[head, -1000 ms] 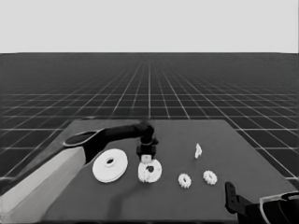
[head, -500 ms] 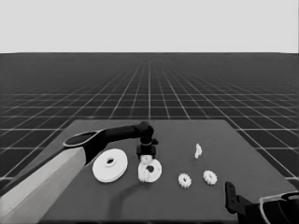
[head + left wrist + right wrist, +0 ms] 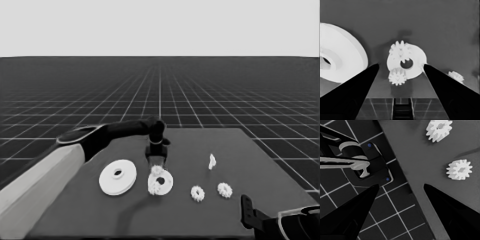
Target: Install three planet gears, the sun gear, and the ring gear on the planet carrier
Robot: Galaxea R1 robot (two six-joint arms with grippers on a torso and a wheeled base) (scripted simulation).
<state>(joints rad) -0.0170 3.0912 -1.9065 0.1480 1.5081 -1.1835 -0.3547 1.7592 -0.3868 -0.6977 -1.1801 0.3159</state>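
Observation:
My left gripper (image 3: 156, 164) hangs open just above the far edge of the planet carrier (image 3: 166, 184), the smaller round part. In the left wrist view its open fingers (image 3: 357, 87) straddle the planet carrier (image 3: 416, 66). One planet gear (image 3: 400, 51) lies on that disc. A second planet gear (image 3: 397, 76) sits at its rim, between the fingers and touching neither. The ring gear (image 3: 118, 177), the larger round part, lies flat to the left. Two more planet gears (image 3: 197, 193) (image 3: 224, 189) rest on the table to the right. My right gripper (image 3: 401, 185) is parked open at the table's near right corner.
A thin white piece (image 3: 212, 161) stands behind the two loose gears. In the right wrist view those gears (image 3: 439, 129) (image 3: 459, 169) lie near the table's edge, with dark machinery (image 3: 367, 167) over the floor grid beyond it. The left arm's pale grey part (image 3: 35, 195) fills the lower left.

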